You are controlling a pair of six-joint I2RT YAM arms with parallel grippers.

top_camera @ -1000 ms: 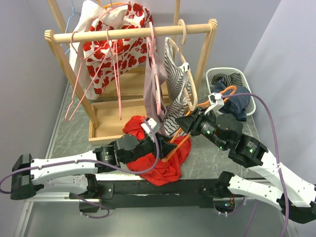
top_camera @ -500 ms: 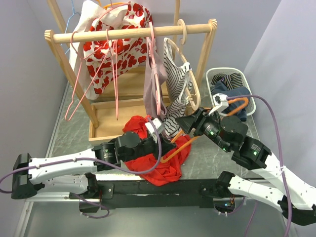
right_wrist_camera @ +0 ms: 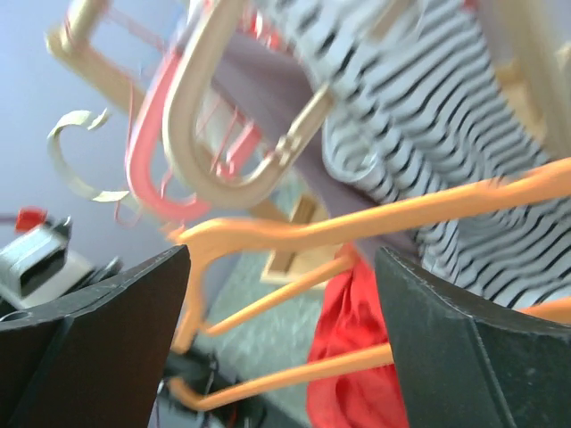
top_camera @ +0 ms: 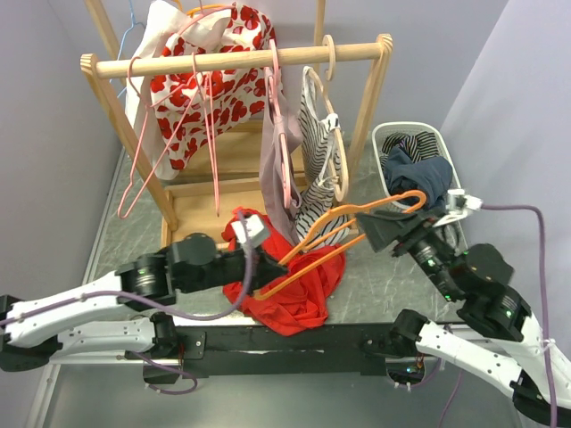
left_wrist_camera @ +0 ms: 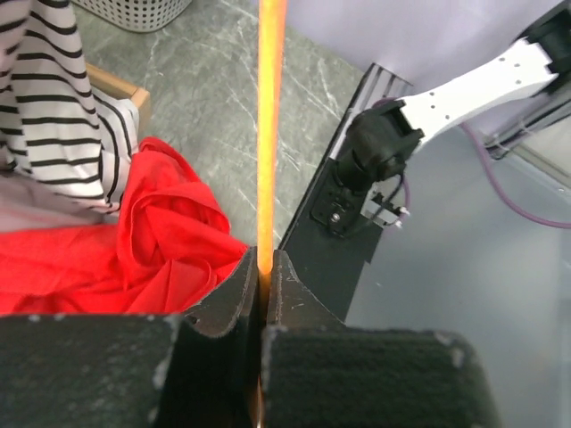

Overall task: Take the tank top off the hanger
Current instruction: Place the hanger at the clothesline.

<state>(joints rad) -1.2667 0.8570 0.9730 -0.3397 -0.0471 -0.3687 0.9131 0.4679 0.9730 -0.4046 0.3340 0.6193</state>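
The red tank top (top_camera: 299, 290) lies crumpled on the table near the front edge, also seen in the left wrist view (left_wrist_camera: 134, 241) and the right wrist view (right_wrist_camera: 357, 357). The orange hanger (top_camera: 339, 234) slants above it, bare, one rounded end toward the basket. My left gripper (top_camera: 254, 276) is shut on the hanger's lower end; the orange bar (left_wrist_camera: 270, 134) runs straight out from between its pressed fingers. My right gripper (top_camera: 375, 234) stands open near the other end. The hanger (right_wrist_camera: 357, 223) crosses ahead of its spread fingers (right_wrist_camera: 98, 339), and no contact with them shows.
A wooden clothes rack (top_camera: 232, 61) stands behind, carrying a red-and-white floral garment (top_camera: 201, 85), pink hangers (top_camera: 143, 152) and a striped top (top_camera: 317, 178) on a wooden hanger. A white basket (top_camera: 406, 126) of dark clothes sits at the right. The rack's wooden base (top_camera: 192, 218) lies behind the tank top.
My left gripper shut on the hanger and drew back to the left. My right gripper opened, let go of the hanger and pulled away to the right. The hanger now slants above the tank top.
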